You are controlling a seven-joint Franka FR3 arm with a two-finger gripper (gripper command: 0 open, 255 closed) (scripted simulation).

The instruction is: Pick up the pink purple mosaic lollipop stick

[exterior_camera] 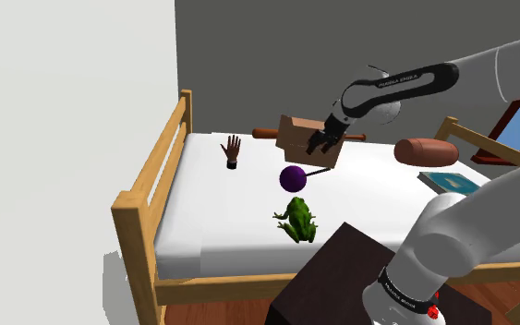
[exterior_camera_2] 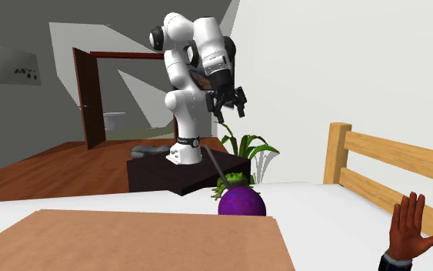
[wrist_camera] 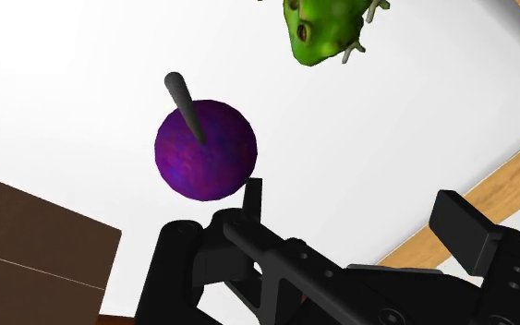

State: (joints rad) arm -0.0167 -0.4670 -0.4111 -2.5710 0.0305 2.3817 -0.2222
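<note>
The lollipop is a purple mottled ball (exterior_camera: 292, 177) with a thin dark stick (exterior_camera: 319, 171), lying on the white mattress (exterior_camera: 221, 208). In the second exterior view the ball (exterior_camera_2: 241, 202) rests on the bed with its stick (exterior_camera_2: 215, 163) slanting upward. My black gripper (exterior_camera: 323, 144) hangs in the air above and just beyond the stick, not touching it. It is open (exterior_camera_2: 228, 105) with nothing between its fingers. The wrist view looks down on the ball (wrist_camera: 205, 150) and stick (wrist_camera: 182, 98) ahead of the gripper (wrist_camera: 318, 222), closer to one finger (wrist_camera: 179, 268).
A green frog (exterior_camera: 296, 220) sits near the ball toward the stand. A brown box (exterior_camera: 296, 137), a rolling pin (exterior_camera: 266, 134), a small hand figure (exterior_camera: 233, 150), a brown cylinder (exterior_camera: 426, 150) and a book (exterior_camera: 447, 182) also lie on the bed. Wooden rails (exterior_camera: 161, 162) edge it.
</note>
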